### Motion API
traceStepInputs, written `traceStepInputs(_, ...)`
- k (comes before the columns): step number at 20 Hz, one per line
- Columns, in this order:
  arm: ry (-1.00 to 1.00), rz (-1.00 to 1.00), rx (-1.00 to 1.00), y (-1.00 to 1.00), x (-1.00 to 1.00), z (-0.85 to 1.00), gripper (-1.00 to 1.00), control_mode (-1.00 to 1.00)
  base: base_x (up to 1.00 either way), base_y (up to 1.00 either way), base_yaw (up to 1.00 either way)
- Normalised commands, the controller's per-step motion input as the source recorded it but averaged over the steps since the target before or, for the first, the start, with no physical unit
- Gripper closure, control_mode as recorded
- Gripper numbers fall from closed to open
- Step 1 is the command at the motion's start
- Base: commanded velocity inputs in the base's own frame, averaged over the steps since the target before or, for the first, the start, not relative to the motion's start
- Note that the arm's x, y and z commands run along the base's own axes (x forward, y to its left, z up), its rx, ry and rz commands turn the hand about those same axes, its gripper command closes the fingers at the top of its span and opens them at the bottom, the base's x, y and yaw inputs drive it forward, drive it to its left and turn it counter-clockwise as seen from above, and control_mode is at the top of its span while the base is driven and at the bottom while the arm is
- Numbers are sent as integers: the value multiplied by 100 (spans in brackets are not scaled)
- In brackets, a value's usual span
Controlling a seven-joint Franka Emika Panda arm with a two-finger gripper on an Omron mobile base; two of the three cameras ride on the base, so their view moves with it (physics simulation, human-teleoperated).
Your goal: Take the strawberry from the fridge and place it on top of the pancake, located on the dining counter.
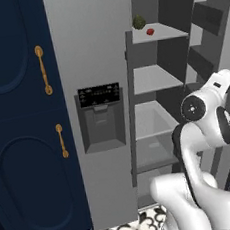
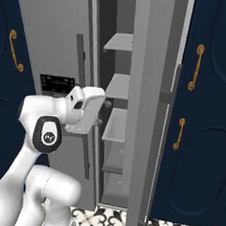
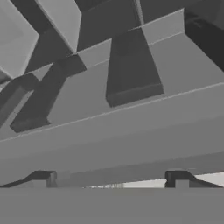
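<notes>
Your claw stands wide and empty at the open fridge, while the strawberry sits on the top shelf beside a green ball; it looks small, light, soft, so pinch gently across its middle.
</notes>
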Motion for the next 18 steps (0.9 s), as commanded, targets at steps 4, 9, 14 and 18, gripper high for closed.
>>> traceStepInputs(4,37,18,-48,-18,71,26,-100,-100,0,0,0)
traceStepInputs(9,43,0,-20,-22,64,22,-100,-100,0,0,0)
traceStepInputs(14,33,-5,-14,0,42,13,-100,-100,0,0,0)
traceStepInputs(18,17,-9,-6,-30,7,0,-100,-100,0,0,0)
